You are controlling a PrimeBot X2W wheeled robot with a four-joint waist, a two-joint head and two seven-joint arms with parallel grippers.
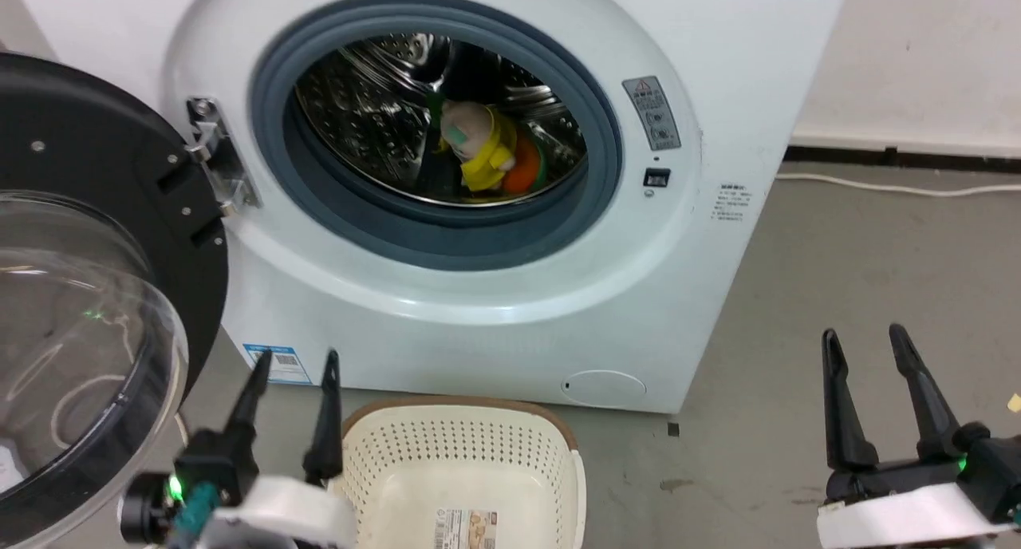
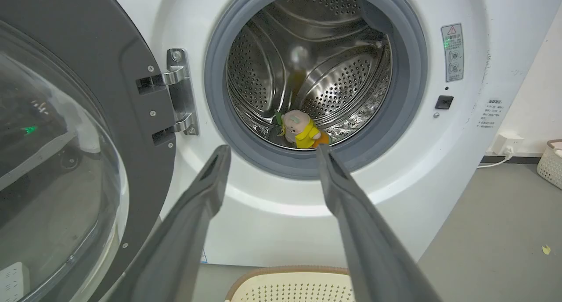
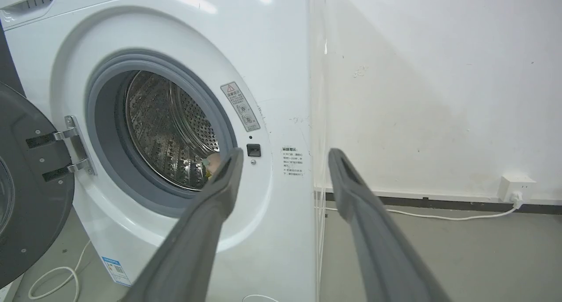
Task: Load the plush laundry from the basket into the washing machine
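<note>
The washing machine (image 1: 494, 317) stands with its round door (image 1: 88, 238) swung wide to the left, so the grey-sealed opening is free. Inside, the steel drum (image 1: 367, 118) holds both soft toys, low toward the front: the yellow-and-cream toy (image 1: 481, 144) sits on top, leaning against the orange burger toy (image 1: 522, 175), which peeks out beside and slightly under it. On the floor just in front of the machine is the basket (image 1: 447, 445); the part of it in the head view shows a bare bottom with only a label sticker (image 1: 467, 529), though its near end is cut off by the picture's edge. Judging from that, the loading looks finished or nearly so, with nothing visibly left to carry over; closing the door may be all that remains, if that is wanted at all. The left fingers (image 1: 325, 413) are spread apart and hold nothing, poised beside the basket's left rim and aimed at the drum. The right fingers (image 1: 837, 405) are likewise parted and empty, off to the right above the floor.
</note>
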